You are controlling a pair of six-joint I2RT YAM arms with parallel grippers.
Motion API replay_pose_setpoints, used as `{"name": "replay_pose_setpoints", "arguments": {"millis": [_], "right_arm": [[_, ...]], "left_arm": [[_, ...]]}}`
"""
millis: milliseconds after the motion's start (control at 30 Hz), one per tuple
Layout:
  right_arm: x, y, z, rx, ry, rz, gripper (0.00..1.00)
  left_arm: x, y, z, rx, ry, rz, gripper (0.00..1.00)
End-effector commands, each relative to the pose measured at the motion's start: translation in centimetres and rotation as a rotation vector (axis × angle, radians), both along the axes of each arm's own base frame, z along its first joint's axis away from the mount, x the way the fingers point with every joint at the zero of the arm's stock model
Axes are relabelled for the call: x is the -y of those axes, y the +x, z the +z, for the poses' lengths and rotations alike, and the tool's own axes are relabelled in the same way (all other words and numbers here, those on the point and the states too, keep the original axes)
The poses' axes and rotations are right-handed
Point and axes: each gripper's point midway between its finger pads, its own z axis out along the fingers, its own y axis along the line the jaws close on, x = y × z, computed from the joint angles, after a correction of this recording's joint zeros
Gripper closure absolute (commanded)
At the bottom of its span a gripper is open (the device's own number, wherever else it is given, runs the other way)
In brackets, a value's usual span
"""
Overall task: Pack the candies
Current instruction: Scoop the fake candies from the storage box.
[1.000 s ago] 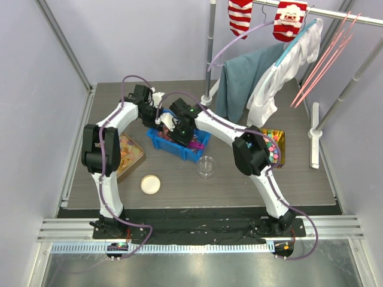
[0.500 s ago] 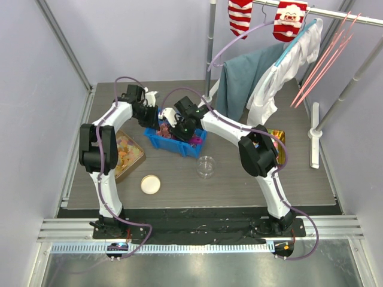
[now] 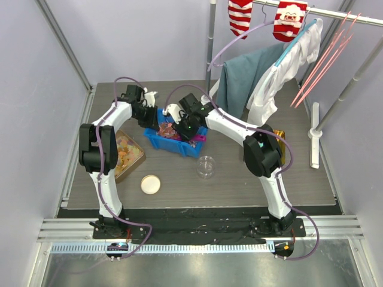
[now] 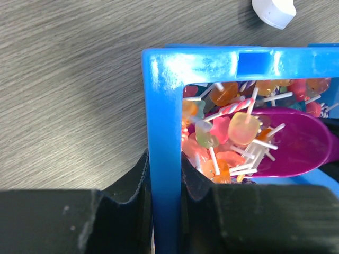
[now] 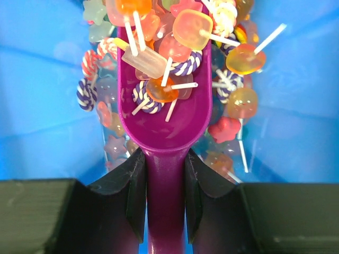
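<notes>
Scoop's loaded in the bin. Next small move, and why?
Probably lift the scoop level, out of the blue bin: candies lie in its bowl, the right gripper grips its handle, and the left gripper pins the bin wall.

Robot test cell in a lab. Bare panel walls, aluminium mounting rail along the bottom edge. Clothes rack upper right.

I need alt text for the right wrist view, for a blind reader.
The right gripper clamps the handle of a purple scoop, whose bowl holds several candies on sticks. The scoop lies in a blue bin, with more candies heaped around it.
</notes>
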Motion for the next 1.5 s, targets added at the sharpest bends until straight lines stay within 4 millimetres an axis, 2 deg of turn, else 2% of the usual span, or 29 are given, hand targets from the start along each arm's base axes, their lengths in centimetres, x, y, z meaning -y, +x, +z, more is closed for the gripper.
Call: {"name": "replay_pose_setpoints", "arguments": {"millis": [0, 133, 267, 500, 767, 933, 1067, 1233, 1467], "right_arm": [[0.6, 2.2, 6.9, 0.147, 0.069, -0.047, 0.99], [0.9, 1.9, 7.5, 0.153, 0.072, -0.045, 0.99], [1.1, 1.7, 7.1, 0.151, 0.069, -0.05, 0.99], [1.4, 1.8, 8.5, 0.184, 0.077, -0.053, 0.99], [1.8, 1.3, 8.6, 0.183, 0.086, -0.054, 0.99], [2.1, 1.0, 10.8, 0.198, 0.136, -0.06, 0.99], [2.6, 1.1, 11.5, 0.211, 0.167, -0.065, 0.99], [3.2, 1.1, 11.2, 0.21, 0.189, -0.064, 0.99], [4.1, 0.6, 13.5, 0.253, 0.231, -0.048, 0.99]], "left_arm": [[0.9, -0.7, 1.4, -0.022, -0.065, -0.02, 1.0], [0.7, -0.8, 1.1, -0.023, -0.061, -0.016, 1.0], [0.7, -0.8, 0.9, -0.027, -0.058, -0.016, 1.0], [0.6, -0.9, 0.2, -0.045, -0.055, -0.014, 1.0], [0.5, -0.9, 0.2, -0.043, -0.041, -0.008, 1.0], [0.1, -0.7, -0.1, -0.044, -0.019, -0.02, 1.0], [0.1, -0.8, -0.3, -0.05, -0.017, -0.026, 1.0], [-0.1, -1.1, -0.6, -0.063, -0.008, -0.03, 1.0], [-0.6, -0.7, -0.6, -0.056, 0.015, -0.031, 1.0]]}}
